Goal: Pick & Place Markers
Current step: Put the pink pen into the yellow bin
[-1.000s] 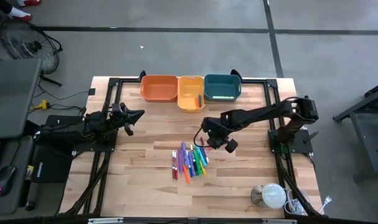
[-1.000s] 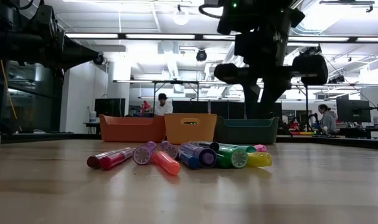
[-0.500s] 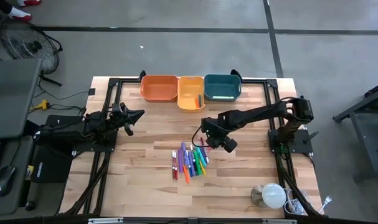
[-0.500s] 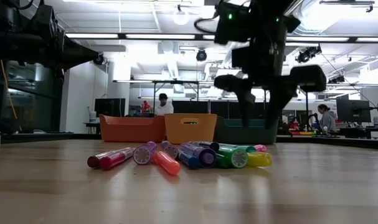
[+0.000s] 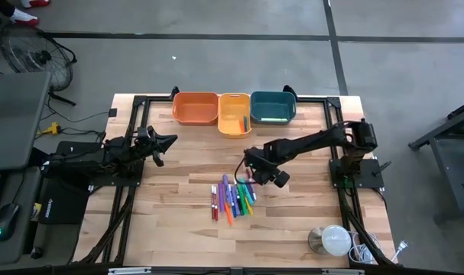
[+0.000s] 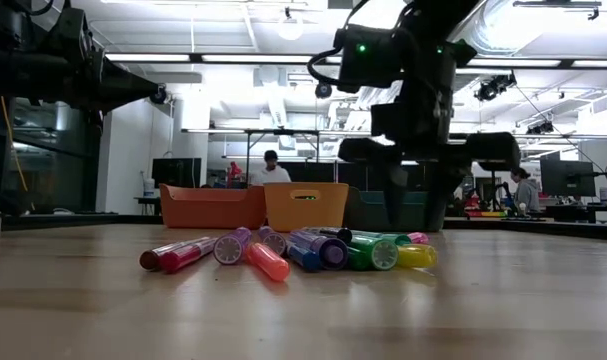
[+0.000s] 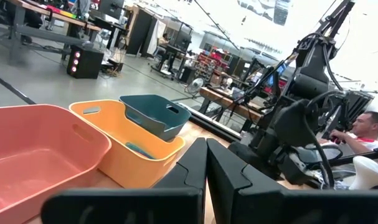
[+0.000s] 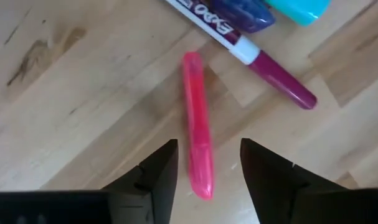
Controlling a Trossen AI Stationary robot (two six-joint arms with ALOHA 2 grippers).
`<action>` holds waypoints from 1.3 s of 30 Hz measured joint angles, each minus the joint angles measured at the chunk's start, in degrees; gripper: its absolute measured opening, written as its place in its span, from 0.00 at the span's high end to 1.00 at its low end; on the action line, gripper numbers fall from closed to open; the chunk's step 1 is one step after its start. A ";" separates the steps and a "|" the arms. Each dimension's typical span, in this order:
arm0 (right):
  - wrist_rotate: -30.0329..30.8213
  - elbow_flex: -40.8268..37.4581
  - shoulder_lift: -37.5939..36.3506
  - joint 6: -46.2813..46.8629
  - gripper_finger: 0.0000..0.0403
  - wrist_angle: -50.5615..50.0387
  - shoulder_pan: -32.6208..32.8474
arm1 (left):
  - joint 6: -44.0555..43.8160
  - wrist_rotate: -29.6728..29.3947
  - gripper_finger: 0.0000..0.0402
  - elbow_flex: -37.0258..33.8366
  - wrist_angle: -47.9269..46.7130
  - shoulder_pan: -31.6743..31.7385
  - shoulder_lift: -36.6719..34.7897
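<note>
Jaws astride pink marker (image 8: 197,127)

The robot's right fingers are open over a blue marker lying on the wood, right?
Not quite. The marker between the right gripper's open fingers is pink, not blue, as the right wrist view shows. It does lie on the wooden table, a little apart from the other markers, and the fingers are not yet closed on it.

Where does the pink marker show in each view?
High: pink marker, top right of the pile, under the right end effector.
Low: pink tip at the pile's right.
Left wrist: not visible.
Right wrist: centre, between open fingers.
Shared landmark: purple marker.
</note>
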 joint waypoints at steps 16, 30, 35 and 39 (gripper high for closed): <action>-0.39 0.16 2.96 1.99 0.73 1.03 0.97 | 0.00 0.02 0.99 0.01 0.01 0.00 0.01; -1.23 0.16 3.03 4.90 0.92 -0.44 1.26 | 0.01 0.01 0.99 0.01 0.01 0.01 0.01; -0.76 0.16 3.05 6.90 0.90 -1.53 1.26 | 0.00 0.00 0.99 0.01 0.01 0.00 0.00; 0.56 0.16 3.05 7.58 0.92 -2.51 1.28 | -0.01 0.00 0.99 0.01 0.01 -0.01 0.02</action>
